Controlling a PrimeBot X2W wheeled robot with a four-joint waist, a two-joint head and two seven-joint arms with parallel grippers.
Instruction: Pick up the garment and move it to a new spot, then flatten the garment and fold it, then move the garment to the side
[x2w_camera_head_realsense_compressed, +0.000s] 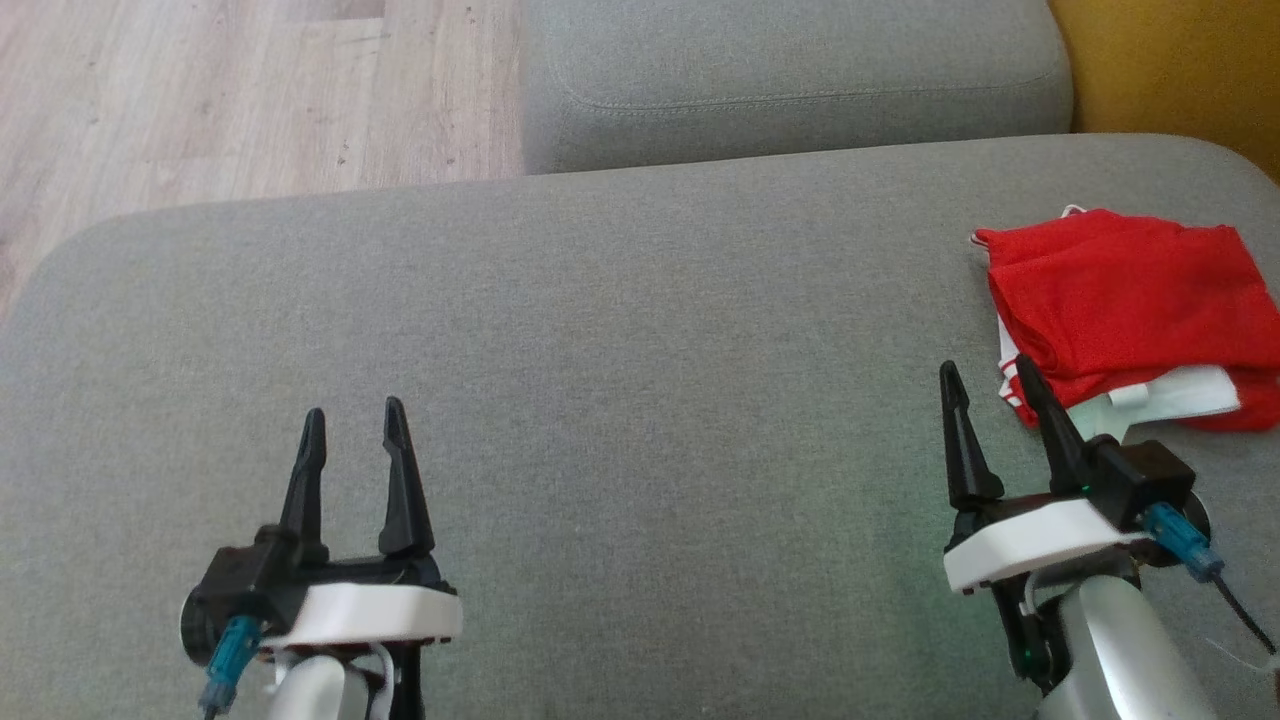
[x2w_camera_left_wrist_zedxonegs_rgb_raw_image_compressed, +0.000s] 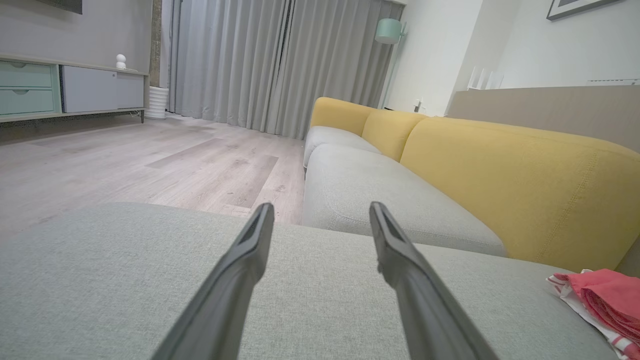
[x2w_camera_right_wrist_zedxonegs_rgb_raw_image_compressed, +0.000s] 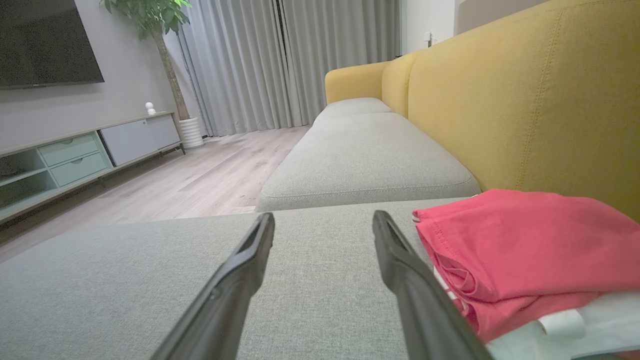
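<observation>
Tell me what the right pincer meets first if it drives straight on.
Probably nothing solid: the right pincer points along the grey seat cushion, with the red garment just off its right finger. That finger might brush the garment's edge; depth is unclear.

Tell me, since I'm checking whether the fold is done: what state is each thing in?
garment: folded, lying on the sofa, not held.
left gripper: open, empty.
right gripper: open, empty, beside the garment.
curtains: drawn shut.
drawers: shut.
</observation>
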